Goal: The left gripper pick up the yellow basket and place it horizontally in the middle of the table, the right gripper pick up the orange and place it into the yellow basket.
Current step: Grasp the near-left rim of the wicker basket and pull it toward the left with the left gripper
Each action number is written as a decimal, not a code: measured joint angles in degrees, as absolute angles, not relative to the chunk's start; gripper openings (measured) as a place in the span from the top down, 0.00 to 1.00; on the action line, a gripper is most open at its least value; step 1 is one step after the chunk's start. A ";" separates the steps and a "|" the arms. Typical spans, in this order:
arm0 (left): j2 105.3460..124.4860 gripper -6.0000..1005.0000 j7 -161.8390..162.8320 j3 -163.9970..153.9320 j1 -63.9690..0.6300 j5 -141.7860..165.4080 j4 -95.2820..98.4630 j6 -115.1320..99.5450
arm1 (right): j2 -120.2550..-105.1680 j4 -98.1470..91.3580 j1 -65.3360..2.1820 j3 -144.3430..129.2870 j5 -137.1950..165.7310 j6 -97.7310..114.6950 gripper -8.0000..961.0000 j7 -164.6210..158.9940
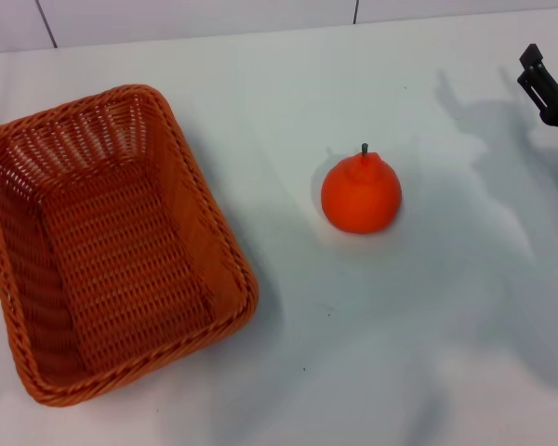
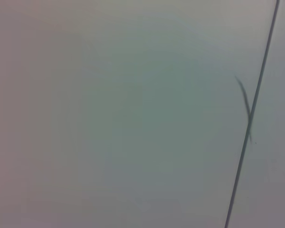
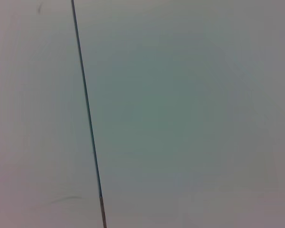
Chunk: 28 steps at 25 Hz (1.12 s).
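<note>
We log the yellow basket [image 1: 107, 246] at the worktop's [image 1: 288, 390] left, empty, its long axis running near-to-far, slightly skewed. The left hand is out of view. The orange [image 1: 361, 192] sits mid-worktop, stem up, apart from the basket. The right hand [image 1: 546, 85] hovers far right, fingers seemingly parted, empty, nearer the orange.
</note>
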<state>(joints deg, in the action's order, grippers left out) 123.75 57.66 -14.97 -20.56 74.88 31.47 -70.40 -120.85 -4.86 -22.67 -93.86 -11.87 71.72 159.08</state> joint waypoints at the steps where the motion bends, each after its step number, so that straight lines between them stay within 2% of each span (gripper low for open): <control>1: 123.75 0.12 57.66 -15.00 -20.57 74.88 31.47 -70.40 | -120.85 -4.87 -22.67 -93.86 -11.87 71.72 0.02 159.08; 22: 123.49 0.12 66.42 -16.08 -21.30 75.07 34.67 -70.34 | -120.93 -4.93 -22.80 -95.09 -11.87 71.72 0.02 158.79; 24: 122.89 0.12 73.13 -17.84 -21.59 75.21 36.41 -69.59 | -120.93 -4.92 -22.85 -95.33 -11.87 71.72 0.02 158.31; 28: 118.06 0.12 91.86 -26.05 -22.18 75.47 37.23 -68.86 | -120.94 -4.92 -22.85 -95.81 -11.87 71.72 0.02 157.78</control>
<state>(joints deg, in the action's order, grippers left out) 118.06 91.86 -26.05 -22.18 75.47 37.23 -68.86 -120.94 -4.92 -22.85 -95.81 -11.87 71.72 157.78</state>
